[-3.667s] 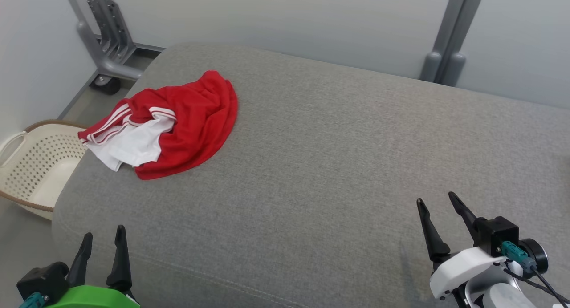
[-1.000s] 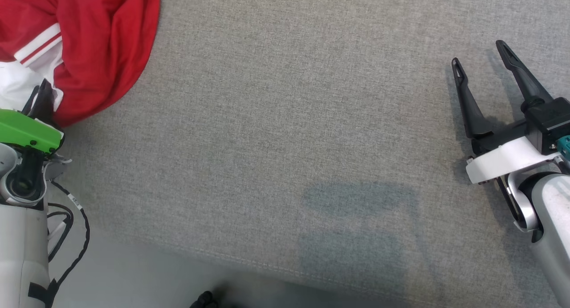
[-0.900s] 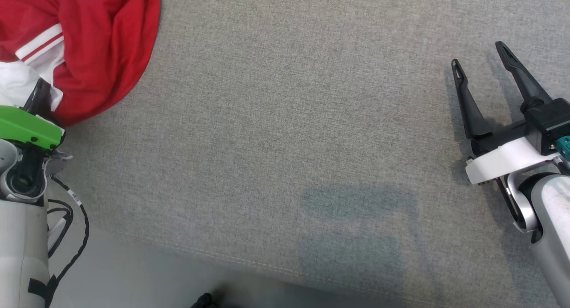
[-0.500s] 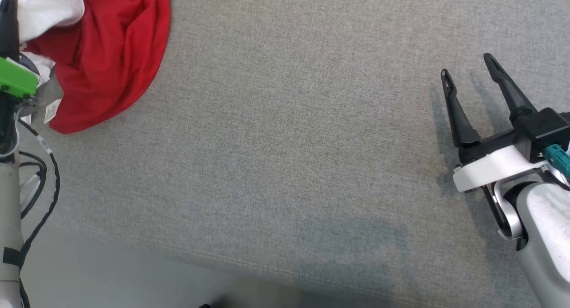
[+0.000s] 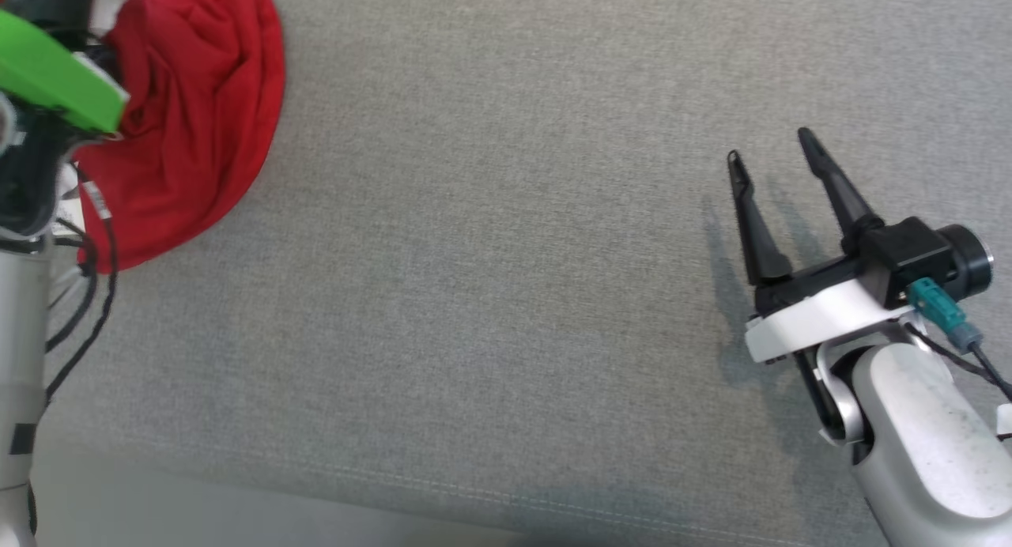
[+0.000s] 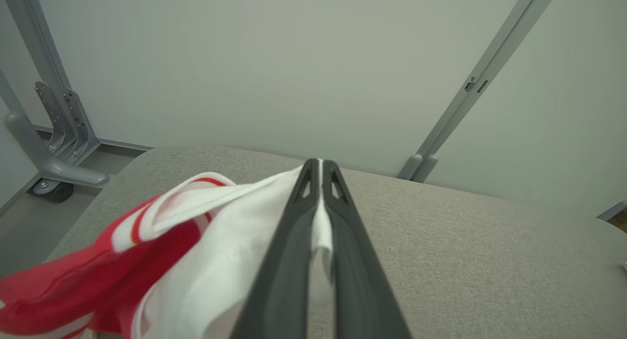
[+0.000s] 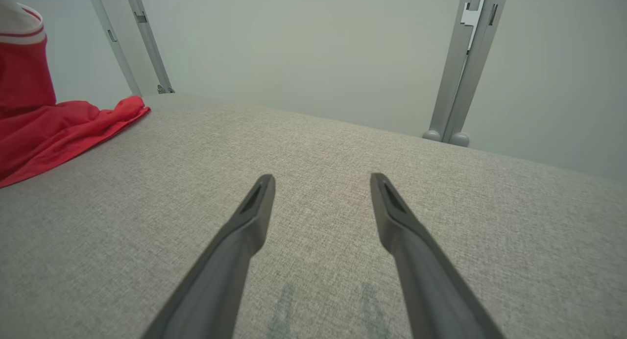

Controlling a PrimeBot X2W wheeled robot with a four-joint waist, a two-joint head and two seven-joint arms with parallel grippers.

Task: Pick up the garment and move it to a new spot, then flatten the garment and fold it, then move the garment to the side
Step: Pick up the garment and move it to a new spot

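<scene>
Head view looks down on a wide grey woven-fabric cushion [image 5: 506, 294] with a stitched seam along its near edge. The wrist views show a pale plain wall [image 6: 274, 60] and slanted grey metal posts [image 7: 465, 60] behind it. At the cushion's far left lies the crumpled red garment with white panels and white stripe trim [image 5: 205, 112], its near part gathered up against the green-cased left arm. In the left wrist view the left pincer [image 6: 319, 165] is clenched on a fold of the garment's white cloth. The cloth shows in the thin slit between the two dark fingers [image 6: 289, 260], and the rest of the garment trails off to their lower left, white over red. The right pincer [image 5: 771, 148] is well apart from the garment, on the cushion's right side. It is released, fingers spread, with bare cushion showing between them and their shadows beside them. A small white tag [image 5: 92, 194] sits by the left arm's black cable, its print too small to read.
</scene>
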